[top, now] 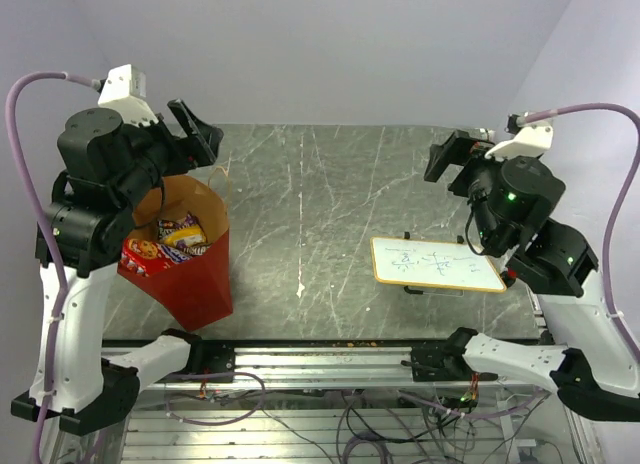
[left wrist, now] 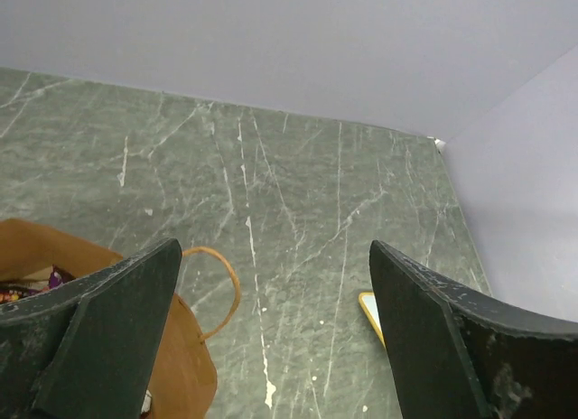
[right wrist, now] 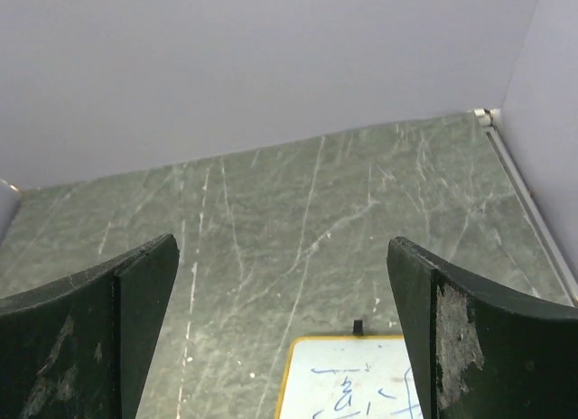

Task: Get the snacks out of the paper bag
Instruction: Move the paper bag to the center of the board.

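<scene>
Red paper bag (top: 195, 274) standing open near left edge of tabletop (top: 320, 184), snack packets (top: 175, 239) inside, left claw (left wrist: 274, 252) wide, empty, by bag's handle, right claw (right wrist: 280, 247) wide, empty, near whiteboard (top: 437, 264)

The counter (top: 330, 184) has a dark grey-green stone surface with many thin white veins, and plain pale lilac walls (top: 330, 44) close it at the far side and on the left and right. The light is soft and even over the whole surface. Along the near edge runs a metal rail (top: 320, 362), and below it loose wires (top: 340, 424) lie tangled.
</scene>
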Controlling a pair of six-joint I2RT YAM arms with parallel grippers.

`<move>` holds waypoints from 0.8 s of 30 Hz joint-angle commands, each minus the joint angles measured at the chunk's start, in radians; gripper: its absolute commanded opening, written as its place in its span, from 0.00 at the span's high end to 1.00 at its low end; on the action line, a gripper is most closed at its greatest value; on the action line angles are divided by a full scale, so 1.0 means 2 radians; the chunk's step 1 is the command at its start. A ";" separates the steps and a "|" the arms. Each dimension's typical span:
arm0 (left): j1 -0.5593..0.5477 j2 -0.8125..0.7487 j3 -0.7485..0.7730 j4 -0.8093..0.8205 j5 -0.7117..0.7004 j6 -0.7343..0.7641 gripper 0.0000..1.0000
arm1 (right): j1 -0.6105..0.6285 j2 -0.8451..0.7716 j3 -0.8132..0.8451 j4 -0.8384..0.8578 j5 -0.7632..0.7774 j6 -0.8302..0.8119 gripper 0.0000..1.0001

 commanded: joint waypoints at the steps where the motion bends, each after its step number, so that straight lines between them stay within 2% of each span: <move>1: 0.000 -0.023 -0.009 -0.029 -0.018 -0.019 0.04 | -0.022 0.009 0.005 -0.049 -0.025 0.037 0.00; 6: 0.000 -0.039 -0.010 -0.071 -0.036 -0.034 0.05 | -0.043 0.018 0.005 -0.081 -0.056 0.055 0.00; 17: 0.000 -0.058 0.001 -0.209 -0.081 -0.053 0.06 | -0.068 -0.011 -0.063 -0.053 -0.161 0.093 0.00; 24: 0.000 -0.082 -0.020 -0.256 -0.088 -0.083 0.06 | -0.073 -0.020 -0.075 -0.067 -0.218 0.136 0.00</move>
